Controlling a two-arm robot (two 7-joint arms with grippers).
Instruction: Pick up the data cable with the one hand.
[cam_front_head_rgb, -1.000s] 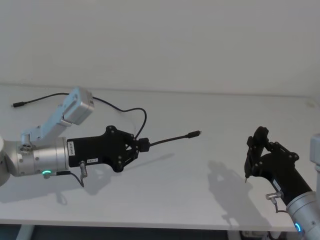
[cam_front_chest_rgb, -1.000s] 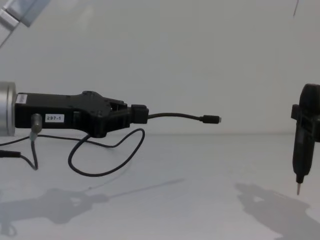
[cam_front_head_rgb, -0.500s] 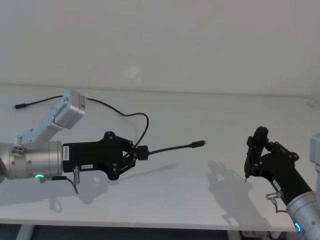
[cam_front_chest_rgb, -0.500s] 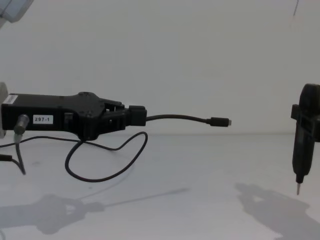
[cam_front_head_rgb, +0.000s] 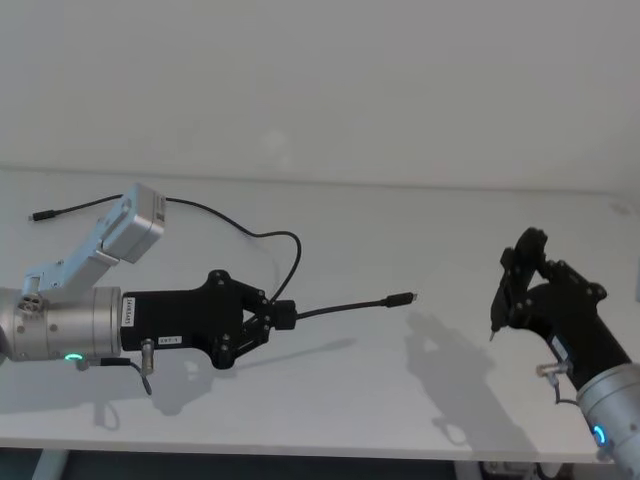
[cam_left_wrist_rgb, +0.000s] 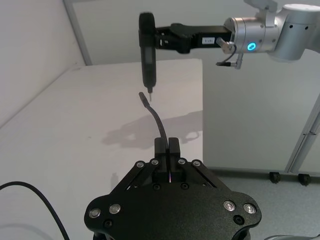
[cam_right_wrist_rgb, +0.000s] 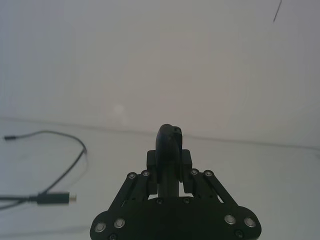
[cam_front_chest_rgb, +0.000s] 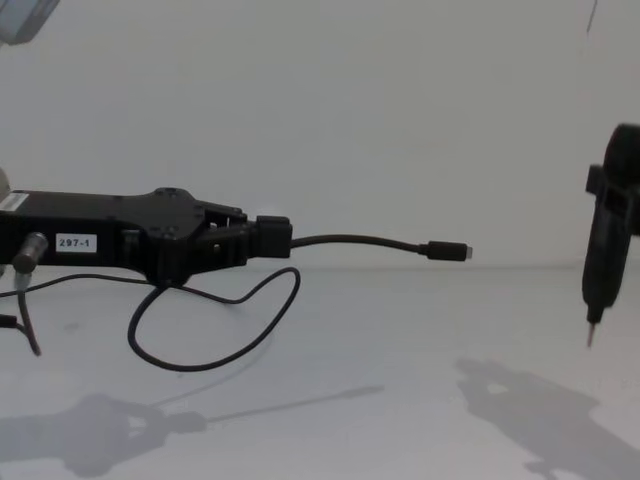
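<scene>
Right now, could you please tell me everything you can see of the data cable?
The data cable is a thin black cord. The left end effector is shut on it; a short stretch juts out level in the air, ending in a small black metal-tipped plug. The rest loops back onto the white table.

Left arm: long black two-fingered gripper (cam_front_chest_rgb: 270, 237) is wearing a small white "297-1" label (cam_front_chest_rgb: 74, 242). Its silver cylindrical wrist (cam_front_head_rgb: 60, 325) is showing a green ring light (cam_front_head_rgb: 68, 357).

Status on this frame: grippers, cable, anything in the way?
Left gripper shut on data cable, plug end out above table. Right gripper apart, shut on slim pointed tool. Nothing blocking the cable.
</scene>
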